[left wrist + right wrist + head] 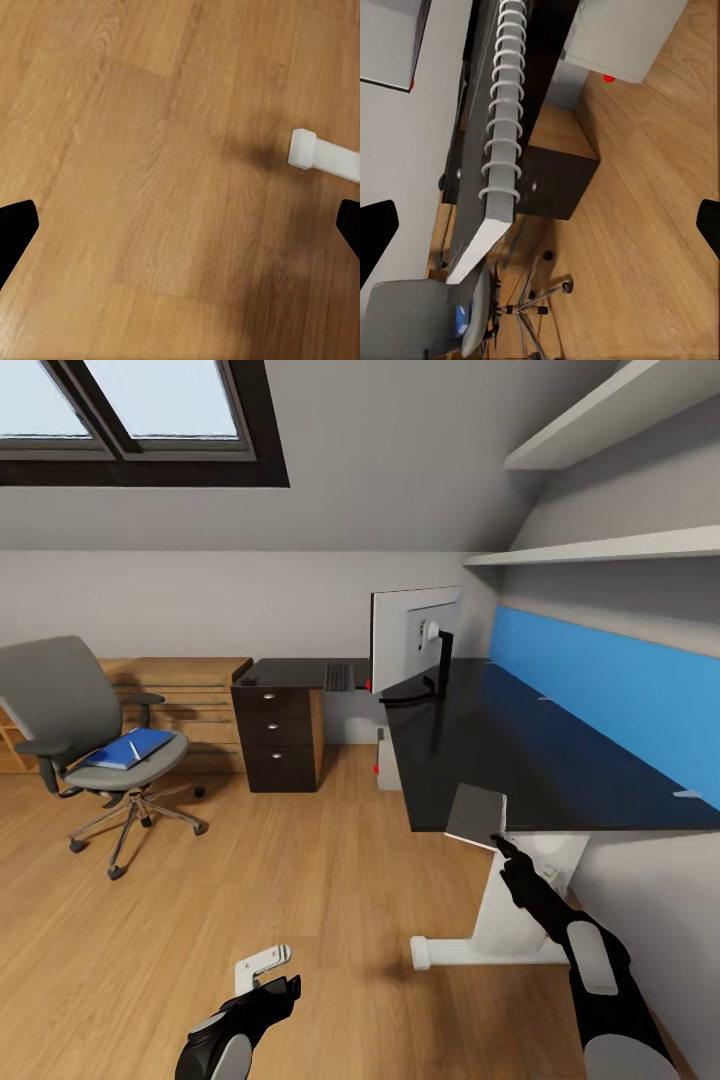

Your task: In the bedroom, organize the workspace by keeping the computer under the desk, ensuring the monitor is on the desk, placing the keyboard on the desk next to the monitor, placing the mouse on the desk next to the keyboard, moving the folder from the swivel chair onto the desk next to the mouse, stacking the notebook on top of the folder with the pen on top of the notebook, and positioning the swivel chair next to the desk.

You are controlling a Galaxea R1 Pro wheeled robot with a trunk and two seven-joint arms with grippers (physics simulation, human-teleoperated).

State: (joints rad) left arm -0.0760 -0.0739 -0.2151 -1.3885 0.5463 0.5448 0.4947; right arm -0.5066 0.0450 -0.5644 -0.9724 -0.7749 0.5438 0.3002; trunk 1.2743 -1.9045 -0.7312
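Grey-covered, the notebook [477, 815] hangs tilted in my right end effector [503, 847], clamped by its near edge just over the worktop [520, 760] corner; it shows in front of the black top. My left end effector [272, 972] hovers spread open above bare floor. Far off, the folder [128, 748] lies on the chair [75, 725], pen too small to judge.

The desk [520, 760], at the frame's right, carries the monitor [415, 635] at centre and the keyboard [339, 677] left of it. At left, the swivel chair [75, 720] holds the folder [125, 749]
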